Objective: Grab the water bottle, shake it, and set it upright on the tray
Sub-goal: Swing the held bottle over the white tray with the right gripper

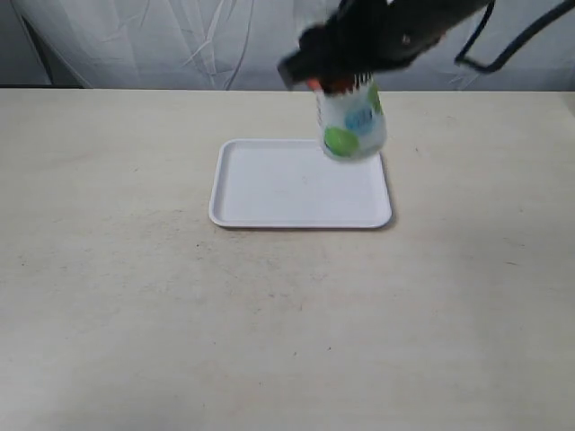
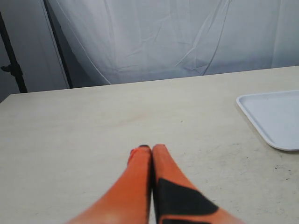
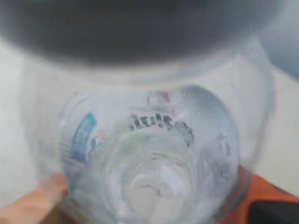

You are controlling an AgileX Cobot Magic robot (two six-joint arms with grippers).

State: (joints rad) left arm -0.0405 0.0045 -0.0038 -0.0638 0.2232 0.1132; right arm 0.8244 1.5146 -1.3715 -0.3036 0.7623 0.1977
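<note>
I have the right pincer [image 1: 346,81] clamped on the bottle [image 1: 352,121], which hangs blurred beneath it, clear of the surface [image 1: 135,296]. I judge pickup done, lowering in progress. The tray [image 1: 269,193] lies below that pincer; standing the bottle there remains. The left pincer [image 2: 150,151] is idle, tips together.

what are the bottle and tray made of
The water bottle is likely thin clear plastic: the right wrist view sees straight through its wall. The tray is probably smooth white plastic, faintly glossy, with a moulded rounded rim.
</note>
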